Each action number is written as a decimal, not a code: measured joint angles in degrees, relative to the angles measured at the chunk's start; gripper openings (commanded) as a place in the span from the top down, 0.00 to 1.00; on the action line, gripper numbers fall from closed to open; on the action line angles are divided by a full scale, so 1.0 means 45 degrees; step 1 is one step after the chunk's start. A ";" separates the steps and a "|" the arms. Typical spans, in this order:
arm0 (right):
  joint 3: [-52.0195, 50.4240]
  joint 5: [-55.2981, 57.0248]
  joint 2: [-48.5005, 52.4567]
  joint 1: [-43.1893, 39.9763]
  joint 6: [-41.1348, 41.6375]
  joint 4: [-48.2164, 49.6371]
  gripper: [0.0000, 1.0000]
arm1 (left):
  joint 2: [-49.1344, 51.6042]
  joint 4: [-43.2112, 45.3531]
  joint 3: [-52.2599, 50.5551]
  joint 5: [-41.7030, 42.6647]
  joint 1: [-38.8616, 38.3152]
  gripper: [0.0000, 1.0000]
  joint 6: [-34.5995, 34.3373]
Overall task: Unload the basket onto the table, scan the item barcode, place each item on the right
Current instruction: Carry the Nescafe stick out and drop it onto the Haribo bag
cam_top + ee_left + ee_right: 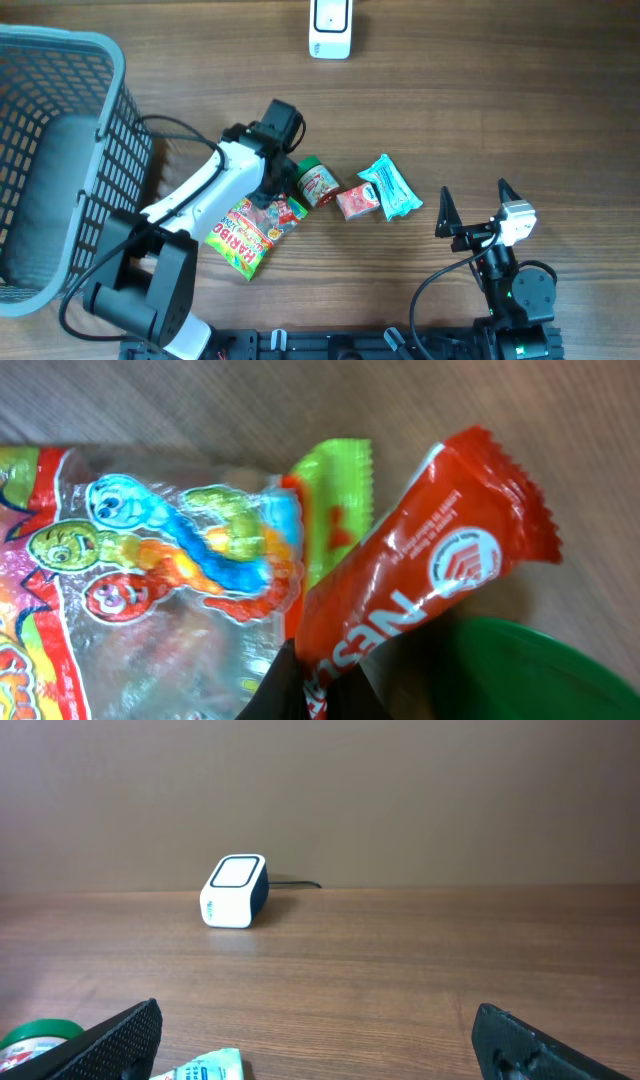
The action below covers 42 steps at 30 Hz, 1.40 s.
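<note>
Right jaws wide above wood-grain table [480, 110], seemingly plain brown wall [400, 790] behind

Grey mesh basket [128, 150] at the wooden table's [520, 100] left edge

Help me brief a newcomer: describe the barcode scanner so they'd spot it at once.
From the grey mesh basket at the table's left, look along the far edge toward the middle. The scanner stands there alone, well away from the snack packets. It is the only white, boxy device, with a dark-framed window.
</note>
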 measured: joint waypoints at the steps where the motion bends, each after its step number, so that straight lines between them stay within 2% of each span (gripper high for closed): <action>1: 0.0000 0.0000 0.0000 0.0000 0.0000 0.0000 0.00 | 0.0000 0.0219 -0.0199 0.0000 -0.0015 0.89 -0.0068; 3: 0.0000 0.0000 0.0000 0.0000 0.0000 0.0000 0.00 | 0.0000 0.0729 -0.0486 0.0000 -0.0024 0.71 -0.0155; 5: 0.0000 0.0000 0.0000 0.0000 0.0000 0.0000 0.00 | 0.0000 0.1239 -0.0719 -0.0015 -0.0024 0.39 -0.0233; 6: 0.0000 0.0000 0.0000 0.0000 0.0005 0.0000 0.00 | 0.0000 0.1433 -0.0797 -0.0010 -0.0024 0.28 -0.0296; 7: 0.0000 0.0000 0.0000 0.0000 0.0005 0.0000 0.00 | 0.0000 0.1588 -0.0884 -0.0005 -0.0024 0.24 -0.0335; 8: 0.0000 0.0000 0.0000 0.0000 0.0000 0.0000 0.00 | 0.0000 0.1690 -0.0923 0.0000 -0.0024 0.07 -0.0364; 9: 0.0000 0.0000 0.0000 0.0000 0.0000 0.0005 0.00 | 0.0000 0.1802 -0.0933 -0.0005 -0.0024 0.00 -0.0330; 14: 0.0000 0.0000 0.0000 0.0000 0.0000 0.0000 0.00 | -0.0015 0.2137 -0.0763 -0.0515 -0.0034 0.00 0.0903; 18: 0.0000 0.0000 0.0000 0.0000 0.0000 0.0000 0.00 | -0.0486 0.0413 0.0651 -0.2142 -0.0010 0.00 0.2633; 23: 0.0000 0.0000 0.0000 0.0000 0.0005 0.0005 0.00 | -0.1972 -0.1797 0.4998 -0.4556 0.0185 0.00 0.5061; 28: 0.0000 0.0000 0.0000 0.0000 0.0000 0.0005 0.00 | -0.3497 -0.2997 0.8578 -0.5741 0.0243 0.00 0.6951; 31: 0.0000 0.0000 0.0000 0.0000 0.0000 0.0005 0.00 | -0.4580 -0.4211 0.9160 -0.6062 0.0243 0.00 0.7184; 36: 0.0000 0.0000 0.0000 0.0000 0.0000 0.0000 0.00 | -0.6052 -0.6348 0.8990 -0.6620 0.0175 0.00 0.6645; 39: 0.0000 0.0000 0.0000 0.0000 0.0005 0.0000 0.00 | -0.7014 -0.6538 0.8349 -0.7067 -0.0257 0.00 0.6489; 42: 0.0000 0.0000 -0.0005 0.0000 0.0000 -0.0005 0.00 | -0.8820 -0.6295 0.6679 -0.7728 -0.1171 0.00 0.6096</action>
